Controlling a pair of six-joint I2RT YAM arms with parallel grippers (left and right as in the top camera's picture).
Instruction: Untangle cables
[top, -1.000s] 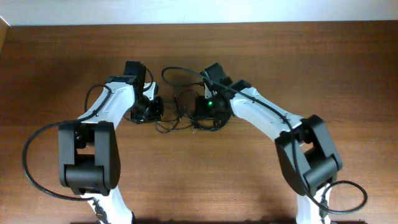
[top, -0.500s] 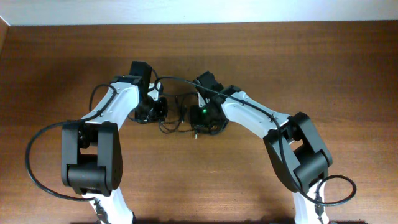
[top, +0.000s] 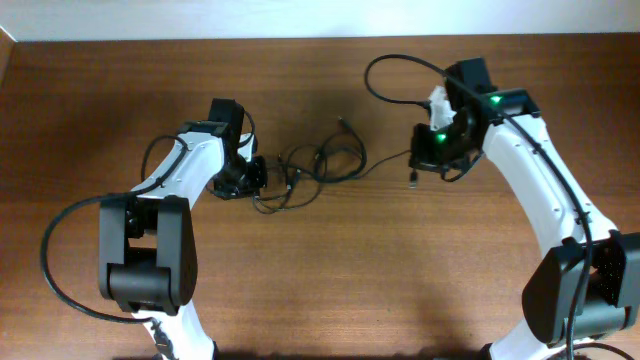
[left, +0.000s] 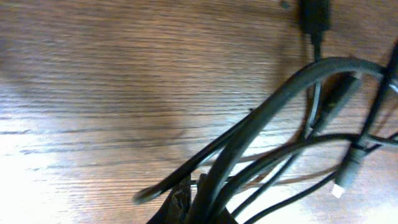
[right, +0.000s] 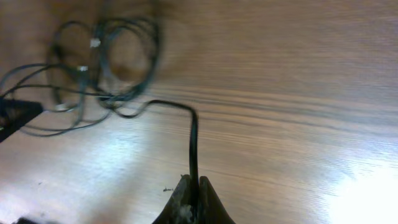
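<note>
Two tools (top: 256, 178) (top: 420, 160) well apart, pinching cables (top: 322, 166)

The overhead camera looks down on the table (top: 320, 300) at a slant. Wrist cameras look past the left claw, close to the tabletop, and right claw, raised well above it. All views share the cables (top: 310, 172).
</note>
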